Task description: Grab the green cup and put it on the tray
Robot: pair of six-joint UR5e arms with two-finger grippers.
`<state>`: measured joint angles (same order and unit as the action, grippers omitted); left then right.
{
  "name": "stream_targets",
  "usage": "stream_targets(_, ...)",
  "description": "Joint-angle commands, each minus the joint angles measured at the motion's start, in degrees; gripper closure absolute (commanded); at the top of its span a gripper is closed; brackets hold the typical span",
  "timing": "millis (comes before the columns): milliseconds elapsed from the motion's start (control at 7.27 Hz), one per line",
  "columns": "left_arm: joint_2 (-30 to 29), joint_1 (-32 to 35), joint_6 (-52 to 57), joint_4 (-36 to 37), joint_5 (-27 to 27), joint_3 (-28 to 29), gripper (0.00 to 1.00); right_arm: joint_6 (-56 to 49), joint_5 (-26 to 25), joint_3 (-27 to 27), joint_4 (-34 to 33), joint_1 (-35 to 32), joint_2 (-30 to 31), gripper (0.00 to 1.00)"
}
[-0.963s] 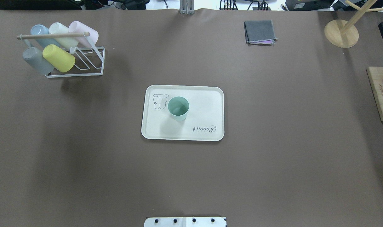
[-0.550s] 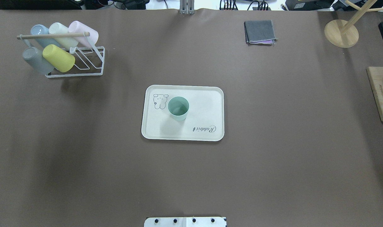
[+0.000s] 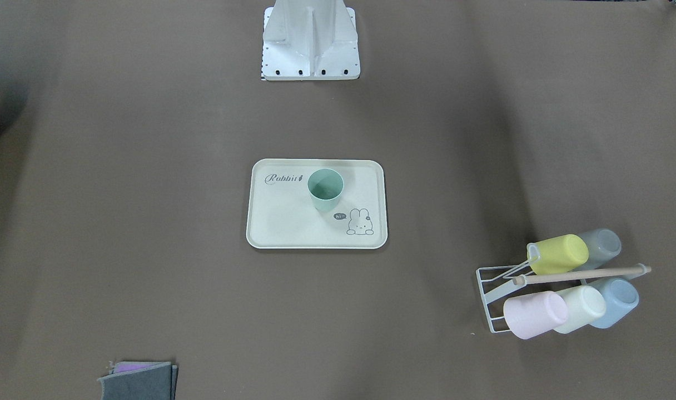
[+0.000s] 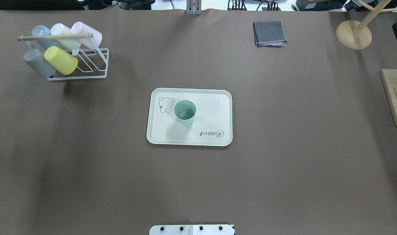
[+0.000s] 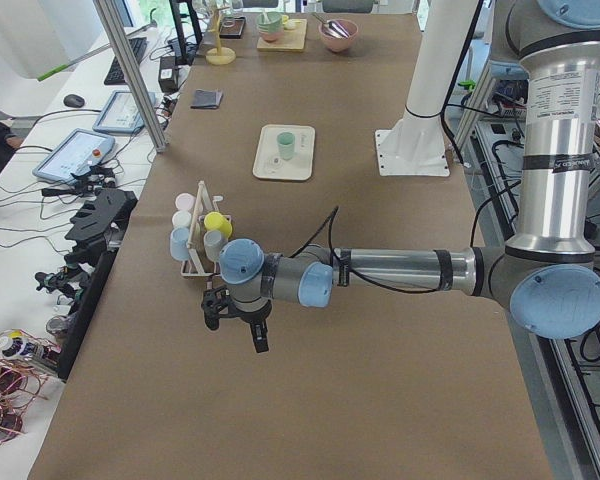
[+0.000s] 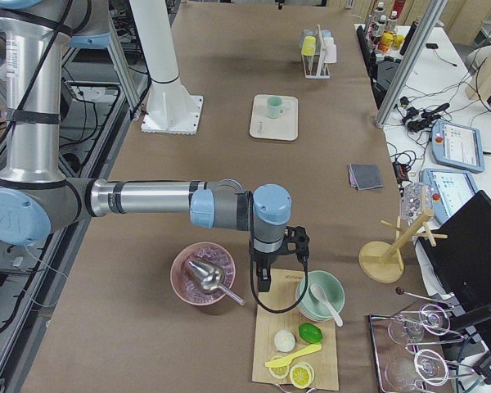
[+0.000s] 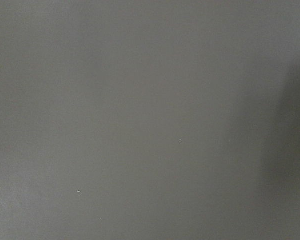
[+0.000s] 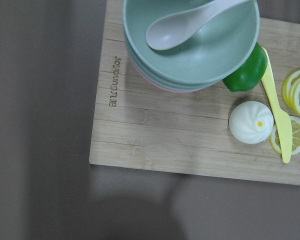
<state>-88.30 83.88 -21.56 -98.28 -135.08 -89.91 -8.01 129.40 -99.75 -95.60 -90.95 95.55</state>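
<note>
Placement looks done: green cup [image 4: 184, 112] upright on tray [image 4: 211, 107]. Left claw [image 5: 236, 328], right claw [image 6: 275, 267] well off, both wide open; keep both clear.

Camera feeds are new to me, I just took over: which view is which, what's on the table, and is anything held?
These are two robot arms, each ending in a two-finger gripper. Two pictures look down on the table, one from behind the robot, one facing it; two look along it from the ends; one camera rides each wrist. The green cup stands upright on the tray mid-table, nothing touching it. A rack of cups and a grey cloth sit farther off. The left gripper hangs over bare table near the rack; the right gripper hangs over a cutting board with stacked bowls. Both show only in the end views, and they are open and empty.
</note>
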Motion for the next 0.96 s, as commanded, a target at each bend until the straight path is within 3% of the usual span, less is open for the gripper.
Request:
stream_targets(0, 0.1, 4.1, 2.4, 0.1, -0.2, -0.2, 0.01, -5.9, 0.0, -0.1, 0.0, 0.1, -0.5, 0.0)
stream_targets(412, 0.4, 6.1, 2.5, 0.5, -3.5, -1.8, 0.01, -5.3, -0.4, 0.1, 0.1, 0.3, -0.6, 0.0)
stream_targets(825, 0.3, 6.1, 2.4, 0.4, -3.4, -1.8, 0.01, -5.0, -0.5, 0.3, 0.0, 0.3, -0.6, 0.0)
